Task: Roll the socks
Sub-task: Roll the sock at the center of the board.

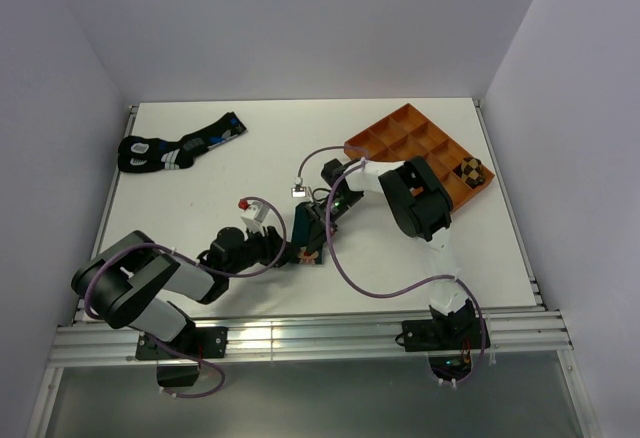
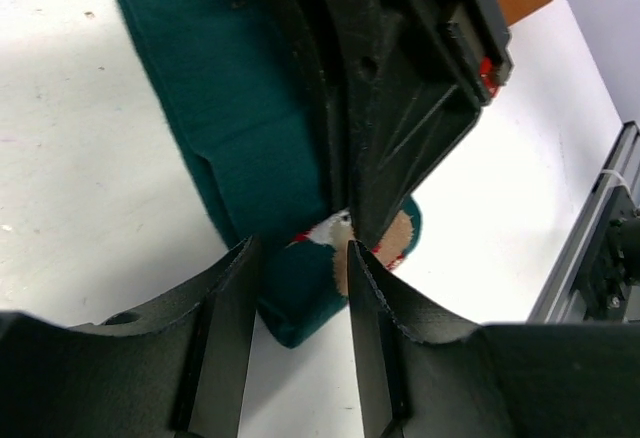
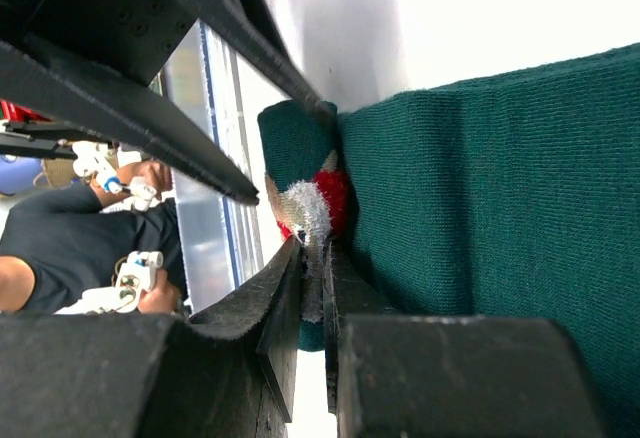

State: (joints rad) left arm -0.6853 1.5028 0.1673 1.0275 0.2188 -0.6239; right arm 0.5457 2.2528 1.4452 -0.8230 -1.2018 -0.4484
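Observation:
A dark teal sock (image 1: 303,226) (image 2: 250,108) (image 3: 500,188) with a red-and-white figure lies at the middle of the table, its near end folded over. My right gripper (image 1: 322,226) (image 3: 312,248) is shut on a thin flap of that sock at the figure, and its black fingers (image 2: 400,88) reach in from above in the left wrist view. My left gripper (image 1: 290,248) (image 2: 302,248) stands open, its fingertips astride the sock's folded end. The brown-and-black checkered sock (image 1: 472,170) sits bundled in a compartment of the orange tray.
The orange compartment tray (image 1: 410,138) stands at the back right. A dark pair of socks with blue and white marks (image 1: 180,148) lies at the back left. The metal rail (image 3: 215,158) of the table's near edge is close to both grippers.

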